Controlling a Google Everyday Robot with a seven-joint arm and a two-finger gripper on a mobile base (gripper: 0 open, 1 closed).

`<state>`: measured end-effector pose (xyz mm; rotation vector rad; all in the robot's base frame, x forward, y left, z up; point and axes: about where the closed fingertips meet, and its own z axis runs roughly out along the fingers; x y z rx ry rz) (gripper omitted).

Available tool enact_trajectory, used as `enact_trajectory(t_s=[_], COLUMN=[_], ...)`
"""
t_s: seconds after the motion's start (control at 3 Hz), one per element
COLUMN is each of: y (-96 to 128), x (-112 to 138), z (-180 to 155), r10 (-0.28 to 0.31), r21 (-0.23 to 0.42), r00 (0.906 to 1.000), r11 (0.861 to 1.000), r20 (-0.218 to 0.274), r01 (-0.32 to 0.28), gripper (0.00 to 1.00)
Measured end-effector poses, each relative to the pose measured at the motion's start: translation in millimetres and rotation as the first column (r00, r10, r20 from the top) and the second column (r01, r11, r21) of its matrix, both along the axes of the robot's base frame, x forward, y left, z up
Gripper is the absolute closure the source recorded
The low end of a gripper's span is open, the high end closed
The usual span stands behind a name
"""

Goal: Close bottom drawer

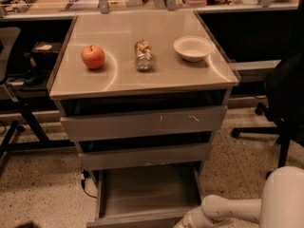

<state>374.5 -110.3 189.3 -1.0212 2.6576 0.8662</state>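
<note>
1. Grey metal cabinet [216,127] with three drawers under a glossy tan top [142,77]. The bottom drawer [147,189] is the narrowest. It stands pulled well out towards me, its flat grey tray showing and its plain front panel at the lower edge of the view.
2. The middle drawer [145,156] and the top drawer [142,122] each stand out a little from the frame. The top one is the widest, and its front carries pale scratches right of centre.
3. Writing: the can [142,55] lying on its side at the middle of the top has a patterned wrap, but I cannot read it. I can make out no lettering on the drawer fronts.
4. Also on the top: a red apple [93,56] to the left of the can and a shallow white bowl [193,48] to the right. All three sit well apart in a rough row.
5. The white arm [237,210] comes in from the lower right corner. The gripper [183,223] sits at the bottom edge of the view, just beside the bottom drawer's front right corner and cut off by the frame. It is partly open, but I cannot tell whether it touches the panel.
6. Surroundings: speckled terrazzo floor [42,189]. A dark cable [85,184] hangs at the cabinet's lower left. A black office chair [285,99] stands to the right, near the arm. Black desk legs [19,127] stand to the left, and a cluttered bench [71,4] runs behind the cabinet.
7. Nothing lies between the drawer's front and the cabinet frame apart from the tray itself.
</note>
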Motion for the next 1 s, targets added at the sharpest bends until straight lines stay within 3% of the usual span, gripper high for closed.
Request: enact_trajectory(t_s=[1.0], y=[0.0], x=[0.0], z=[0.0], r10=[0.0], r21=[0.0], r00=[1.0], r11=[1.0], r20=[0.0], r01=[0.0], gripper=[0.12])
